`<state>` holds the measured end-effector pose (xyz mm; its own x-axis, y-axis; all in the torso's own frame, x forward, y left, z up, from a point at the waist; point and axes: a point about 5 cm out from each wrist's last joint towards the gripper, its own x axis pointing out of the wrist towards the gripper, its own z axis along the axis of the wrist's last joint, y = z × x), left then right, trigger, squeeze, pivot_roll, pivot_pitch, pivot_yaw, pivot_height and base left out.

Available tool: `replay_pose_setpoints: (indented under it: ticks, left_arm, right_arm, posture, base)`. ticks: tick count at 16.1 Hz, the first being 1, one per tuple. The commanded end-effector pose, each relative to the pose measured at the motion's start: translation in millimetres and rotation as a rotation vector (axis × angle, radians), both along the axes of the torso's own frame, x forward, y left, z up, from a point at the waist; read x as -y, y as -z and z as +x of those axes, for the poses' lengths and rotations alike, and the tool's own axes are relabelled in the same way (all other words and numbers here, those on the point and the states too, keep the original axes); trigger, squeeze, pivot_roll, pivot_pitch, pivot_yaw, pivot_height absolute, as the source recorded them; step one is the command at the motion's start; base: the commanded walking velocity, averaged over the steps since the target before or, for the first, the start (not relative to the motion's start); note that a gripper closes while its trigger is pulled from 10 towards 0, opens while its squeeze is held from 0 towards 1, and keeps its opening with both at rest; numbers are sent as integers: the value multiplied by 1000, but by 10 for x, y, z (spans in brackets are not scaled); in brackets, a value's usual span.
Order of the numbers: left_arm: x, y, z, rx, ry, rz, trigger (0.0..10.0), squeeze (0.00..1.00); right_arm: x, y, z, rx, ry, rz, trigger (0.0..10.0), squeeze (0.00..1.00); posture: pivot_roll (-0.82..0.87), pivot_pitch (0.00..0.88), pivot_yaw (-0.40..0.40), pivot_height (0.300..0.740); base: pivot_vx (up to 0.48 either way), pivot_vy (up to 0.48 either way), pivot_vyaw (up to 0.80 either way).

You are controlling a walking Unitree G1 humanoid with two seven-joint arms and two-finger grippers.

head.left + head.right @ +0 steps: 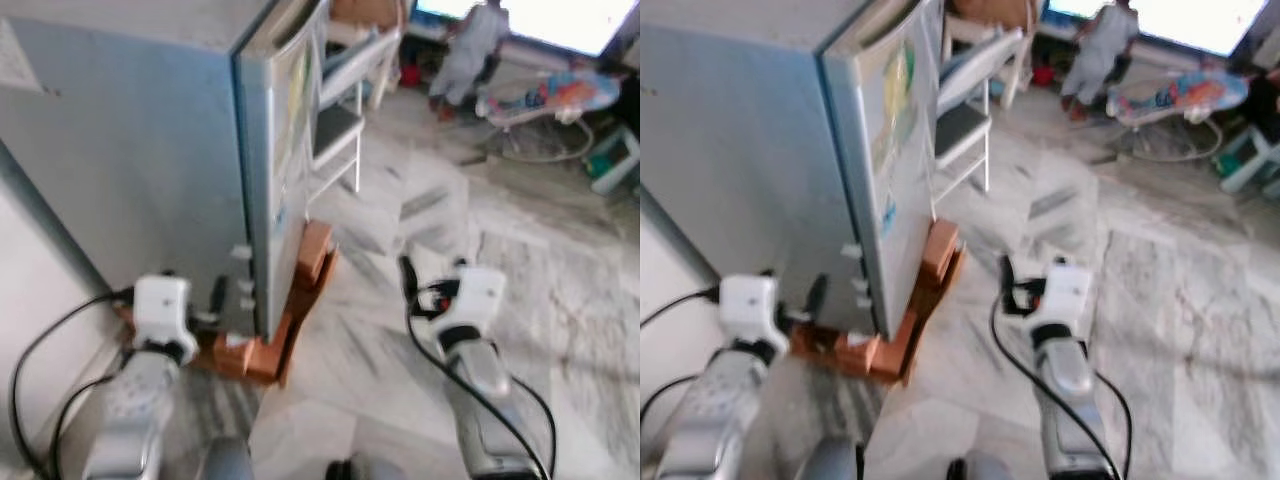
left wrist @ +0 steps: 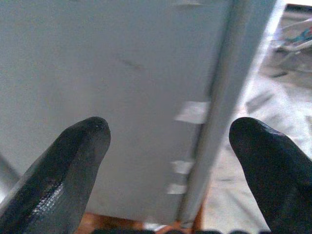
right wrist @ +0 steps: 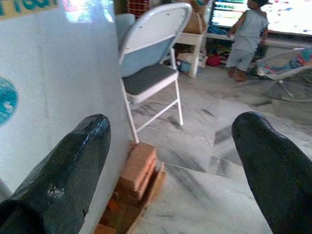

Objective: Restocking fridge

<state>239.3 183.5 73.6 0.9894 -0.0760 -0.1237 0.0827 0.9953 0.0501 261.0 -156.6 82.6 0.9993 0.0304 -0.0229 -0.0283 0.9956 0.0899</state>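
Note:
A grey fridge point(image 1: 150, 150) stands at the left, raised on orange bricks point(image 1: 312, 262), its door point(image 1: 288, 120) shut and carrying stickers. I see its side panel and door edge point(image 2: 219, 97) close up in the left wrist view. My left gripper point(image 2: 170, 146) is open, held low beside the fridge's side near its bottom corner; its fingers point(image 1: 217, 295) point at that corner. My right gripper point(image 3: 170, 146) is open too, hovering over the floor to the right of the fridge front, holding nothing.
A white folding chair point(image 3: 151, 73) stands just beyond the fridge. A person point(image 1: 470, 50) stands at the back near a bright screen, beside a baby bouncer point(image 1: 550, 100). Grey marble floor point(image 1: 500, 230) spreads to the right. A wall point(image 1: 30, 300) closes the left.

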Motion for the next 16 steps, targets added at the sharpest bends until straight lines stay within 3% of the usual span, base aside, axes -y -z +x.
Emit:
replay_pose_setpoints:
  ticks: [1, 8, 16]
  left_arm:
    - [97, 25, -16, -7, 25, -12, 10000, 0]
    - [110, 34, 40, 7, 3, -14, 10000, 0]
    - [5, -47, 211, 56, -55, 6, 10000, 0]
  right_arm:
    - [117, 13, -26, -10, 31, -22, 10000, 0]
    - [94, 6, 15, -12, 16, -32, 10000, 0]
    - [102, 10, 2, -20, 17, -33, 10000, 0]
  posture:
    - [103, 111, -77, 740]
    - [102, 102, -90, 740]
    - [93, 106, -92, 740]
  base:
    - [0, 0, 0]
    - [0, 0, -800]
    - [0, 0, 0]
